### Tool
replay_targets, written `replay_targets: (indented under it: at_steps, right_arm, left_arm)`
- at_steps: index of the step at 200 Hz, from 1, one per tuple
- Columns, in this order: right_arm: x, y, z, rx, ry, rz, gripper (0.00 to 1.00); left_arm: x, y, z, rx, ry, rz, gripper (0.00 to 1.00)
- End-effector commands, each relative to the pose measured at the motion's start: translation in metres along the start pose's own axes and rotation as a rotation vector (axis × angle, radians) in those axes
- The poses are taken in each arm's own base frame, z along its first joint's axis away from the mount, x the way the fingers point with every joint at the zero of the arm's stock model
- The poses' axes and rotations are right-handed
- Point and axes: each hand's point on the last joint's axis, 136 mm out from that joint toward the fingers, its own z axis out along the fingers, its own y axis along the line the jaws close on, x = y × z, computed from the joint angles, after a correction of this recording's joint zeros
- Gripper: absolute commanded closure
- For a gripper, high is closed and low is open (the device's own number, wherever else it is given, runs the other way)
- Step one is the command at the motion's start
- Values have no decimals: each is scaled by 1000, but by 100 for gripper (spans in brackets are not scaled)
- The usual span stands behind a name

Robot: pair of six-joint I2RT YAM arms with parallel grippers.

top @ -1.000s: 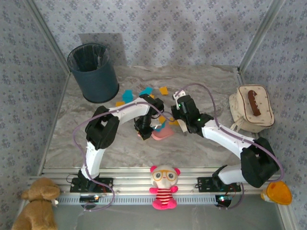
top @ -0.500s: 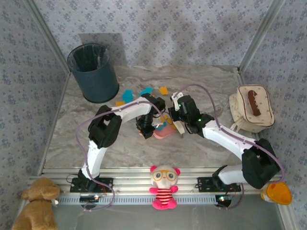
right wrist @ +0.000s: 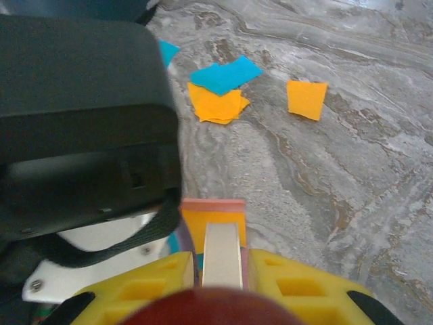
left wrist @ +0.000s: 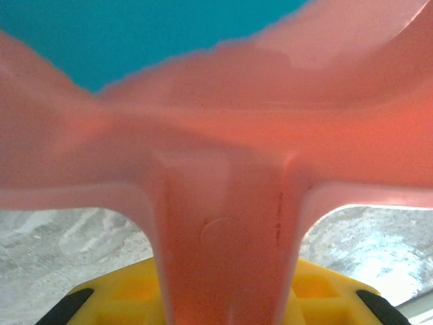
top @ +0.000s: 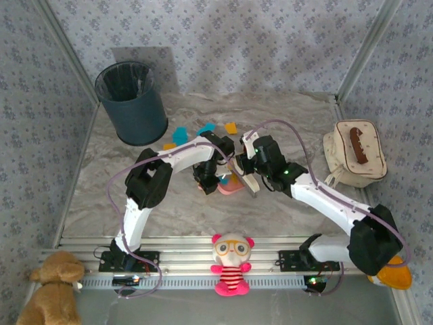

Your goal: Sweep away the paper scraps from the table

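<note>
My left gripper [top: 207, 180] is shut on the handle of a pink dustpan [top: 231, 185] lying on the table [top: 108, 183] in front of the arms. In the left wrist view the dustpan's handle [left wrist: 223, 230] runs between my yellow fingers [left wrist: 111, 298], with cyan paper [left wrist: 155, 27] in the pan beyond. My right gripper [top: 248, 169] is shut on a cream brush [top: 250, 183] right beside the pan. The right wrist view has the brush [right wrist: 222, 254] clamped in that gripper [right wrist: 220, 267], the pan's lip [right wrist: 213, 203] and an orange scrap [right wrist: 211, 227] under it. Loose paper scraps [top: 179, 135] lie behind: cyan [right wrist: 225, 74], orange [right wrist: 216, 105], orange [right wrist: 306, 99].
A dark bin [top: 132, 101] stands at the back left. A beige bag [top: 354, 152] sits at the right edge. A pink plush [top: 231, 265], a brown teddy [top: 54, 290] and an orange toy [top: 392, 272] lie by the front rail. The left arm's black body [right wrist: 81, 122] crowds the right wrist view.
My right gripper has slid left with the brush, closing in on the dustpan's right side. The left gripper and pan have barely moved.
</note>
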Motion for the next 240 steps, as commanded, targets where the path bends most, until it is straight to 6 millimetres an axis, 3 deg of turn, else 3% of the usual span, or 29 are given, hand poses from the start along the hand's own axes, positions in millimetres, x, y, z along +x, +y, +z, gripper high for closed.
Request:
replay_targets:
  at_steps: [1,65,128,155,185,240]
  right_arm:
    - [-25,13,-20,-46,-56,2,100]
    - [-31,-29,-25,201,-121,22,100]
    - [-31,-59,7,297,-144,38,100]
    - [-27,-55,22,259,-120,29,100]
    - [-22,-35,30,135,-106,21,100]
    - [-21,-14,22,-5,-129,18,100]
  left_arm:
    - [-3,8,3,-35,-8,-11,100]
    - [-2,6,0,-28,-28,-15,100]
    - [0,3,-2,-13,-40,-11,100]
    - [1,2,-2,-7,-45,-12,100]
    - [0,1,-2,-5,-49,-10,100]
    - [-2,3,-4,-14,-61,-11,100]
